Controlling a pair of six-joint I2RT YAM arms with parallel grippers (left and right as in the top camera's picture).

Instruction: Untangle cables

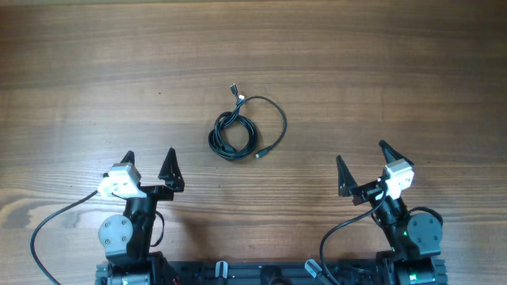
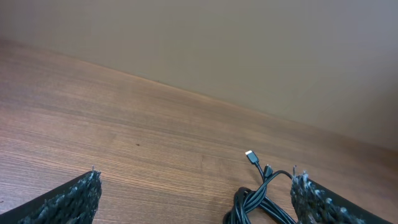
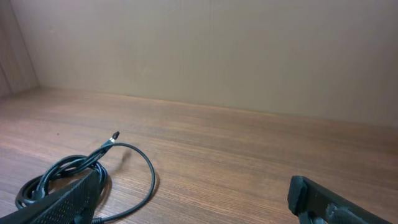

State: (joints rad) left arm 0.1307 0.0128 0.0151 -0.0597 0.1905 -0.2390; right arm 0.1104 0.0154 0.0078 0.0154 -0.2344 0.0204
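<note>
The cables (image 1: 238, 131) lie as a black tangled coil in the middle of the wooden table, with one wider loop out to the right and a silver plug (image 1: 234, 89) at the far end. They also show in the left wrist view (image 2: 261, 199) and the right wrist view (image 3: 68, 171). My left gripper (image 1: 149, 169) is open and empty, near and left of the coil. My right gripper (image 1: 363, 165) is open and empty, near and right of it. Neither touches the cables.
The wooden table (image 1: 380, 63) stretches all around the coil. A plain wall (image 3: 249, 56) stands behind its far edge. The arm bases and their thicker black wires (image 1: 47, 229) sit at the near edge.
</note>
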